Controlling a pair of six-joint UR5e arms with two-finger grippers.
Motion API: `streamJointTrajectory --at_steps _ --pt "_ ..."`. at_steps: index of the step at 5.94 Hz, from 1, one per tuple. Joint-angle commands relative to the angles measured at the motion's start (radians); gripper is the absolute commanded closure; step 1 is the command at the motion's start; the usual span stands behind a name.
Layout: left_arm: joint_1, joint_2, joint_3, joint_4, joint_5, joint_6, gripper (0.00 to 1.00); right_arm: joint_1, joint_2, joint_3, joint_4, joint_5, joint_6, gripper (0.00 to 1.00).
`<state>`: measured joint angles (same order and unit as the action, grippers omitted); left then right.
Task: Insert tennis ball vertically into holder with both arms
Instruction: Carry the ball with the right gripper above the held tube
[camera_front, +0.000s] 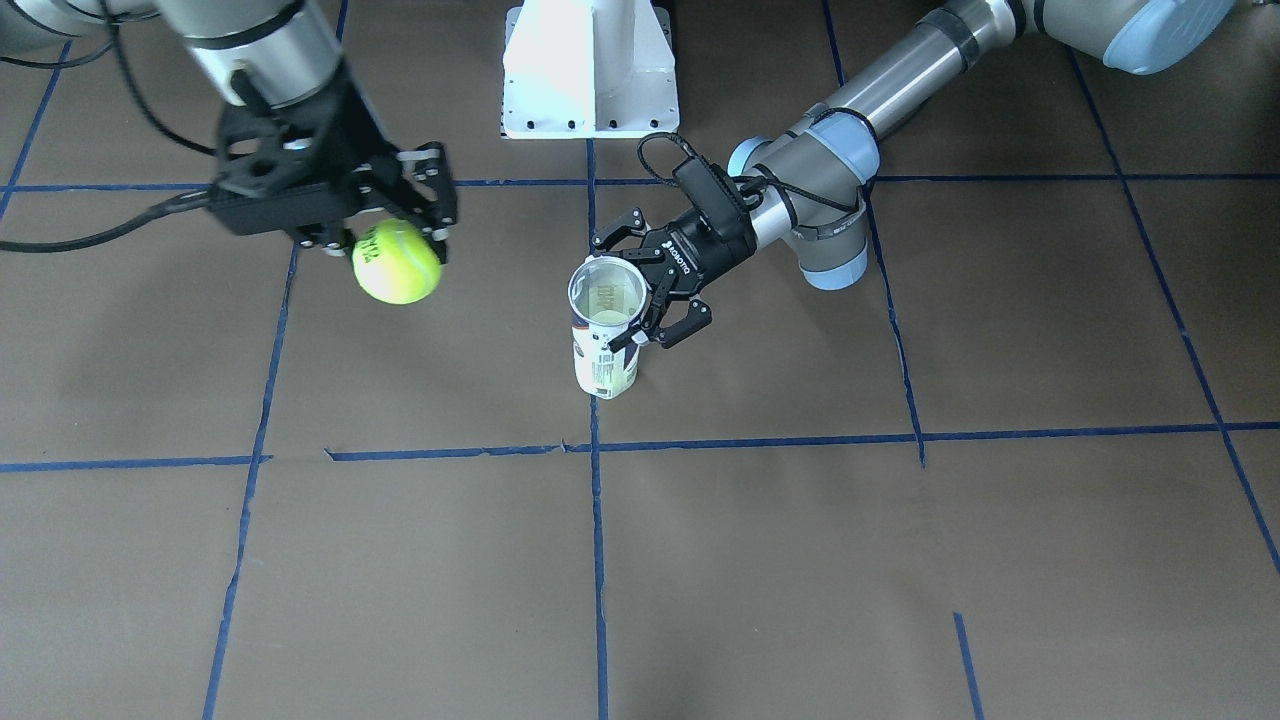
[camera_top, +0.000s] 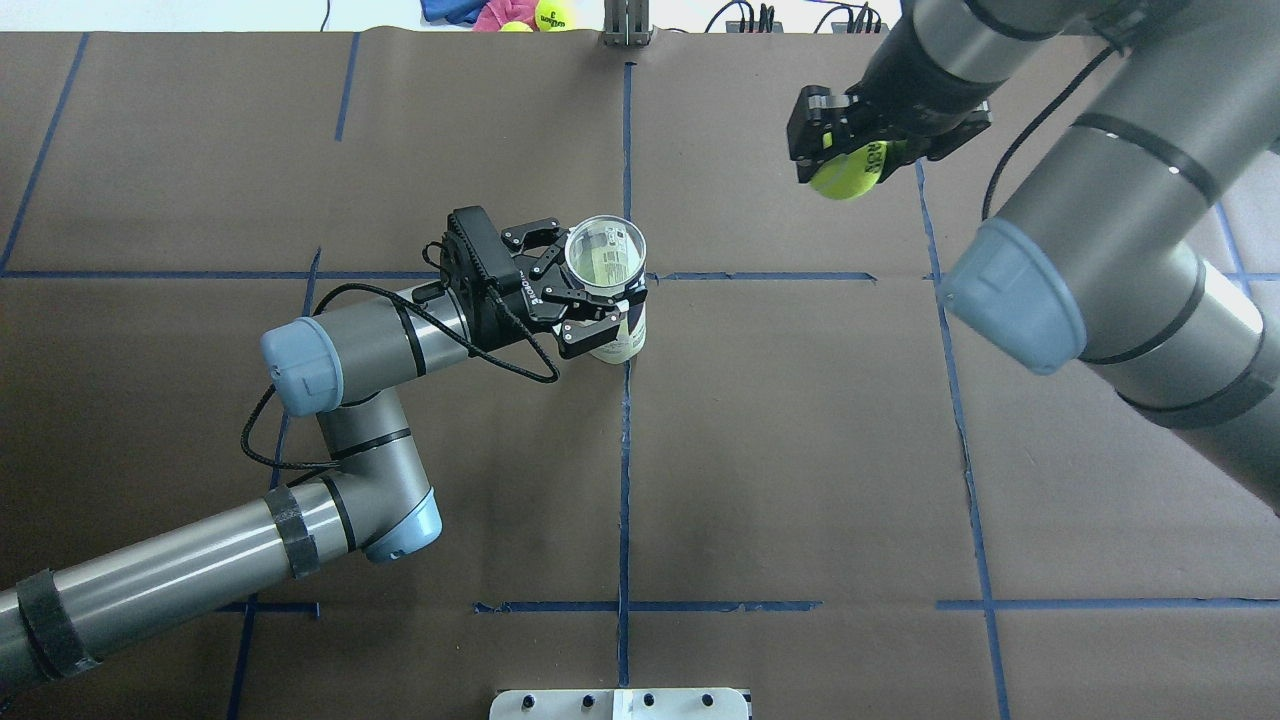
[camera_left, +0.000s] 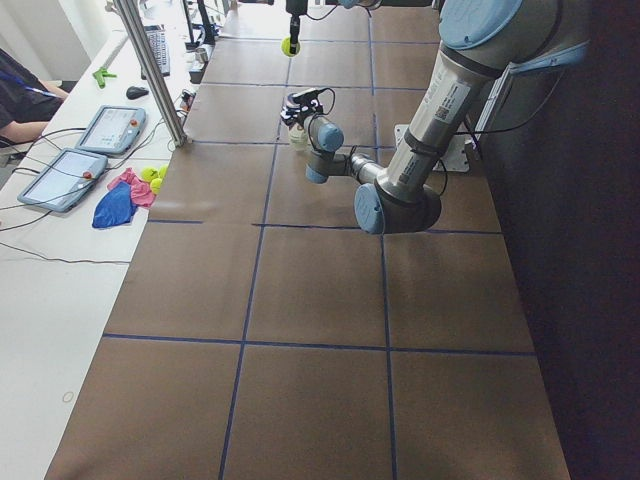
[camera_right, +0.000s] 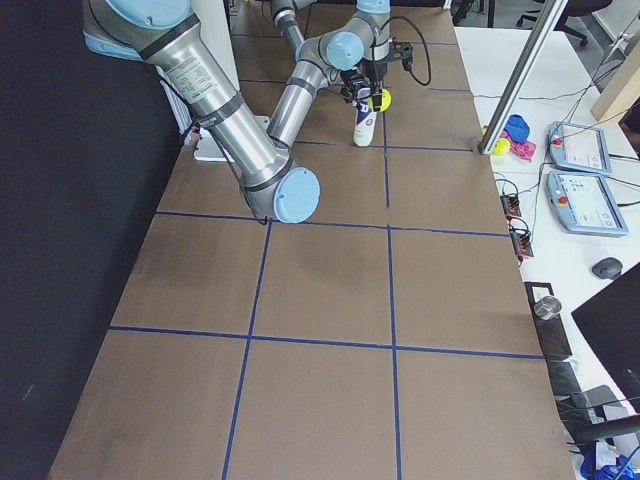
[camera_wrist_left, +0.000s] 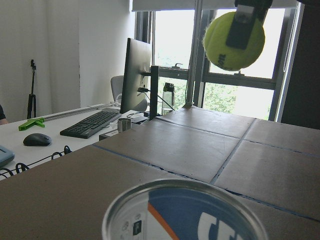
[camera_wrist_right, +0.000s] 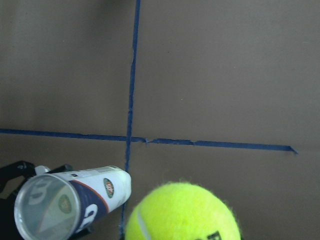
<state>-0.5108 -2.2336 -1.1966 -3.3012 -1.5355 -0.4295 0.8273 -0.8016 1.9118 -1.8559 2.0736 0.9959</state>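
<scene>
Standing mouth-up on the worktop (camera_front: 800, 560), the holder (camera_front: 603, 365) was clasped steady by the left pincer (camera_front: 610, 295) for the tennis ball (camera_front: 396, 262) pinched aloft in the right pincer (camera_front: 390, 243).

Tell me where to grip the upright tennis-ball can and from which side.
Grip the tennis-ball can on its wall just under the rim, coming in level from the side, fingers across its round body. It stands upright, and the open mouth on top must stay free for the tennis ball. The left gripper sits that way.
</scene>
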Motion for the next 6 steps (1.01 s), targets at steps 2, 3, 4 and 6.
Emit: streamJointTrajectory --at_steps 2,3,4,6 --pt "0.003 -0.001 0.000 0.000 0.000 0.000 0.19 -0.085 0.216 -0.190 -0.026 -0.056 0.125 1.00" --pt "0.003 -0.001 0.000 0.000 0.000 0.000 0.19 -0.102 0.260 -0.245 -0.026 -0.075 0.135 1.00" --pt "0.003 -0.001 0.000 0.000 0.000 -0.002 0.19 -0.124 0.263 -0.253 -0.026 -0.088 0.150 1.00" --pt "0.003 0.000 0.000 0.000 0.000 0.000 0.19 -0.163 0.262 -0.255 -0.026 -0.118 0.159 1.00"
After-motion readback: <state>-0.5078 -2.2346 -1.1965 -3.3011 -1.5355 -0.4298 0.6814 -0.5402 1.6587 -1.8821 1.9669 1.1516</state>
